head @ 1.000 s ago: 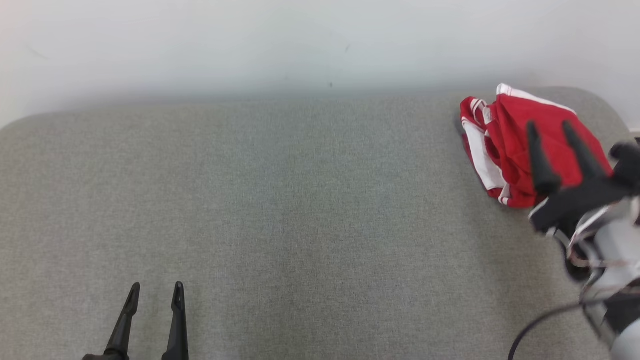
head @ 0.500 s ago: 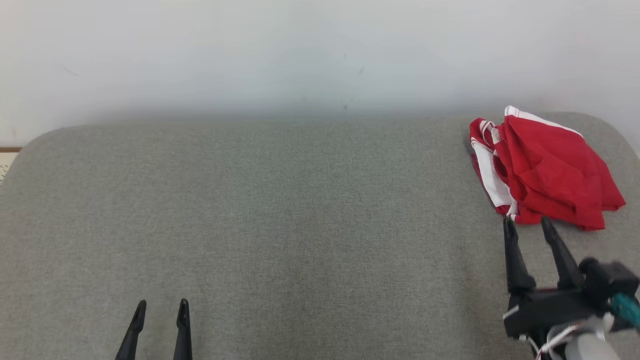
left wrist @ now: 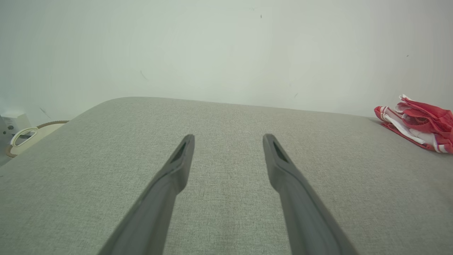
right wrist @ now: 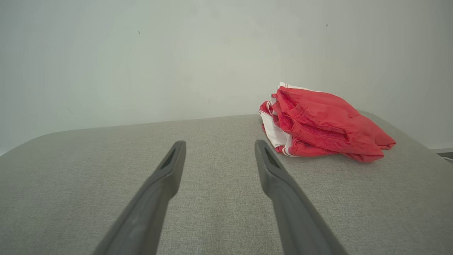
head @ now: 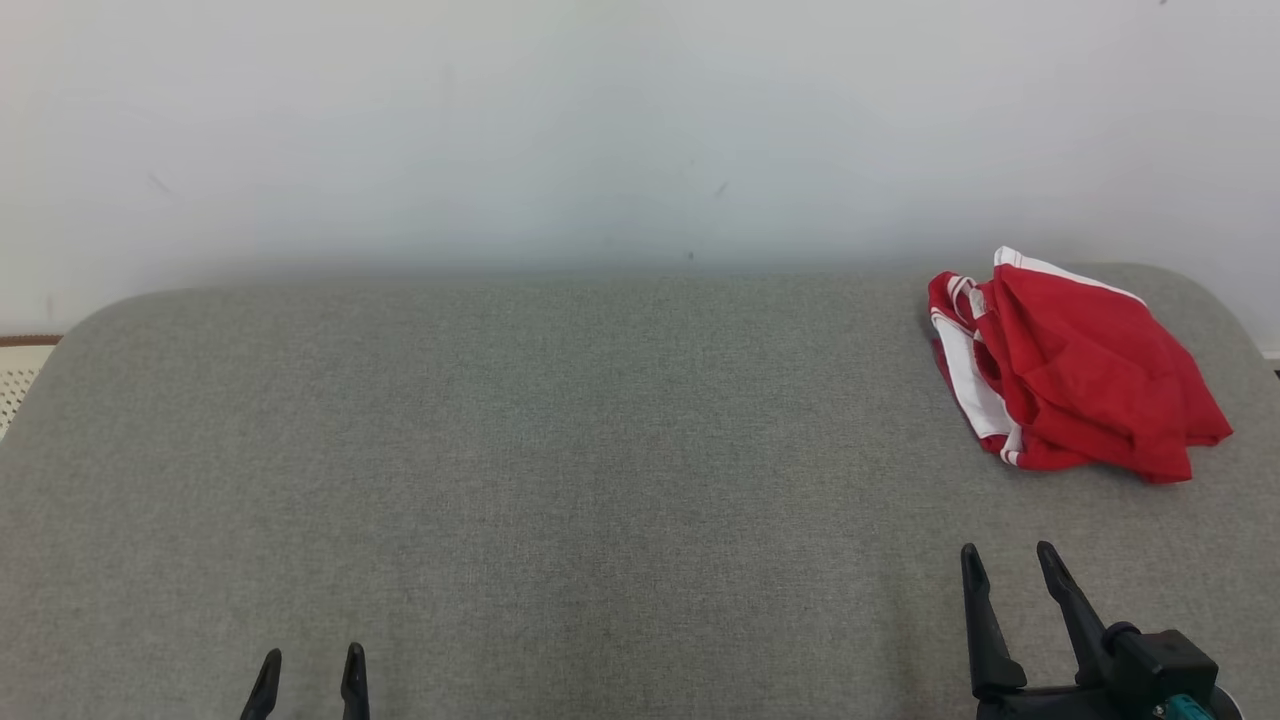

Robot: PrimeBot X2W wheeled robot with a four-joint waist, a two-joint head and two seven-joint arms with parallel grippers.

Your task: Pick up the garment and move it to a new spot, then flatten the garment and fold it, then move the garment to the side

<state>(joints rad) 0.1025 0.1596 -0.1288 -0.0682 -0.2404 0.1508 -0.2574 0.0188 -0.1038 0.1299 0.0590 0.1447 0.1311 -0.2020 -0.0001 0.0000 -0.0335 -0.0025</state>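
change: a second ago my right end effector (head: 1005, 555) was up over the garment (head: 1075, 385). It's now pulled back to the near edge on the right side, well apart from the garment. The head camera tilted too, so the whole view shifted. The garment itself looks unmoved.
right end effector: fingers spread wide, nothing in them.
left end effector (head: 312, 657): near edge, left side, fingers apart, empty, no real move.
garment: red with white trim, a compact layered bundle at the far right corner of the tabletop (head: 560, 480), lying free with nothing touching it.
meaning: reads as a release and retreat. The bundle sits off to the side, so the last step (move aside) is probably done or nearly so. The fold looks rough and the edges aren't lined up.
surface: grey woven fabric cover with rounded corners, looks soft and flat.
room: plain pale wall (head: 600, 130) right behind the far edge, with a few small marks. The left wrist view shows a looped cord (left wrist: 21, 136) beyond the tabletop's left edge.
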